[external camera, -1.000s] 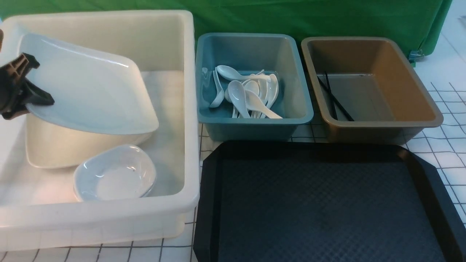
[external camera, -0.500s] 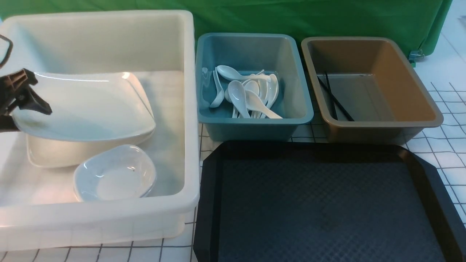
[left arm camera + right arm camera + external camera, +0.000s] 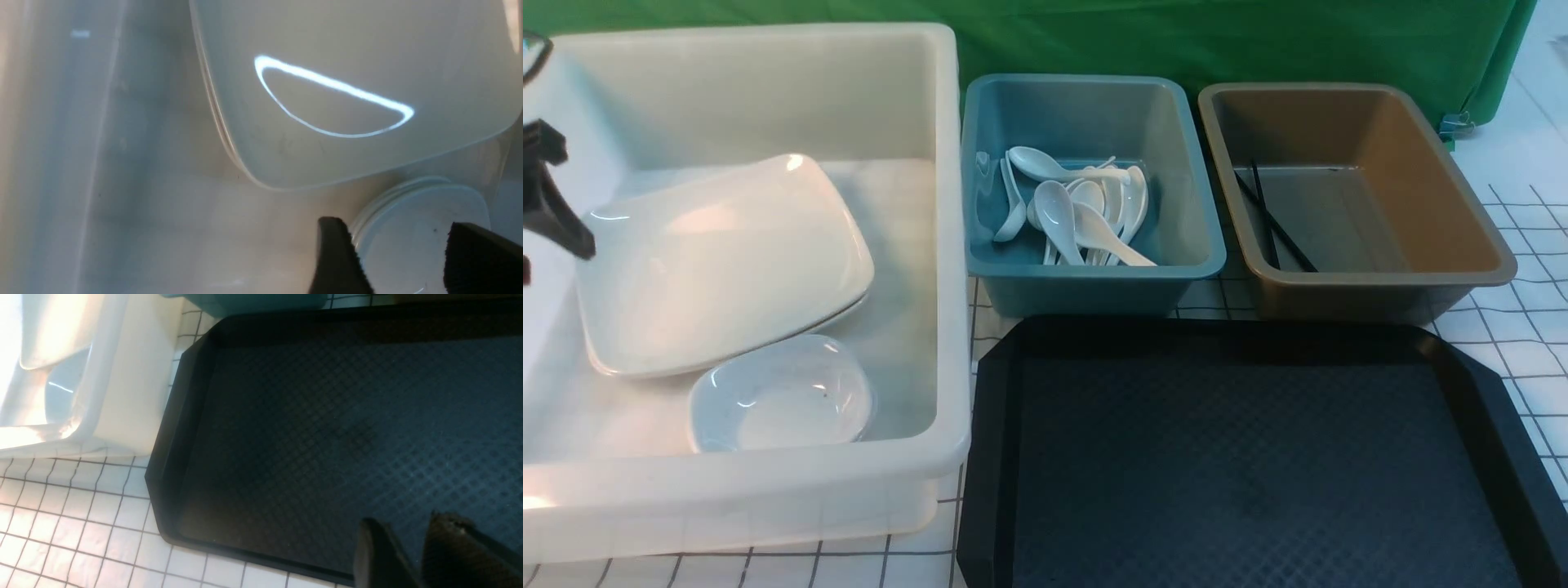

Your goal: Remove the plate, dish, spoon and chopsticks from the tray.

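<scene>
The plate (image 3: 727, 261) lies on another plate inside the white bin (image 3: 947, 245); it also shows in the left wrist view (image 3: 347, 81). The dish (image 3: 780, 396) with its dark speck sits in front of it in the same bin. My left gripper (image 3: 394, 225) is open and empty by the plates' left edge; one of its fingers (image 3: 556, 220) shows at the bin's left wall. Several white spoons (image 3: 1078, 212) lie in the blue bin (image 3: 1094, 282). The chopsticks (image 3: 1270, 220) lie in the brown bin (image 3: 1380, 278). The black tray (image 3: 1258, 457) is bare. My right gripper (image 3: 404, 520) hangs over the tray (image 3: 327, 416), jaws narrowly apart, empty.
The three bins stand side by side behind and left of the tray on a white gridded tabletop (image 3: 1527, 343). A green cloth (image 3: 1176, 41) hangs behind them. The white bin's high walls enclose my left gripper.
The plate went from tilted and held up to lying flat on the lower plate. My left gripper let it go and drew back to the left.
</scene>
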Controlling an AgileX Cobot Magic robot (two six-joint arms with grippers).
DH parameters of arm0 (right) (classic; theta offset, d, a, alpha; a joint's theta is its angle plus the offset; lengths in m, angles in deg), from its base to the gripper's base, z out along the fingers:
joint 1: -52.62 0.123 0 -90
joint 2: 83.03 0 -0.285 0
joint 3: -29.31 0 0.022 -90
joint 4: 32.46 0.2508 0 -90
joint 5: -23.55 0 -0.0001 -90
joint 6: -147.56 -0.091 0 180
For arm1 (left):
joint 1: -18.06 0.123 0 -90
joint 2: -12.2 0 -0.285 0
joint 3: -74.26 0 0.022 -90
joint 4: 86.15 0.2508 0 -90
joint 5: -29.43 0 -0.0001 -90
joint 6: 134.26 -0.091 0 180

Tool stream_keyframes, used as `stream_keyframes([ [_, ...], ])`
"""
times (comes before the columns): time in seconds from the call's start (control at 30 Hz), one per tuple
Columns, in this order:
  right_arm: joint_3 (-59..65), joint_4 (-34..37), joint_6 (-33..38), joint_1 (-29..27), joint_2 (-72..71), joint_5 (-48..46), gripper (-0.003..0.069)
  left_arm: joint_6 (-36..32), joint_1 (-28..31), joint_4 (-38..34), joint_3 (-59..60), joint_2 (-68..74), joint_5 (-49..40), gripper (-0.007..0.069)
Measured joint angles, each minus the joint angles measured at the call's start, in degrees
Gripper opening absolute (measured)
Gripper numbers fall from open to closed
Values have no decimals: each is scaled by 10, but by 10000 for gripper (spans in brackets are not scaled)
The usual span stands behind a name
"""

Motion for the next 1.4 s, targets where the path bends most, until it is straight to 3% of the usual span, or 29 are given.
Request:
stream_keyframes([
  [0.13,0,0,0,0,0,0,236,3,-11,44,10,-13,-4,109],
  [0.27,0,0,0,0,0,10,237,31,-29,74,58,-27,-7,6],
  [0.47,0,0,0,0,0,34,237,61,-50,93,146,-16,57,-7],
  [1.0,0,1,0,0,0,47,237,82,-50,99,153,88,221,-3],
  [1.4,0,1,-2,0,0,51,237,181,-55,184,62,93,230,-2],
])
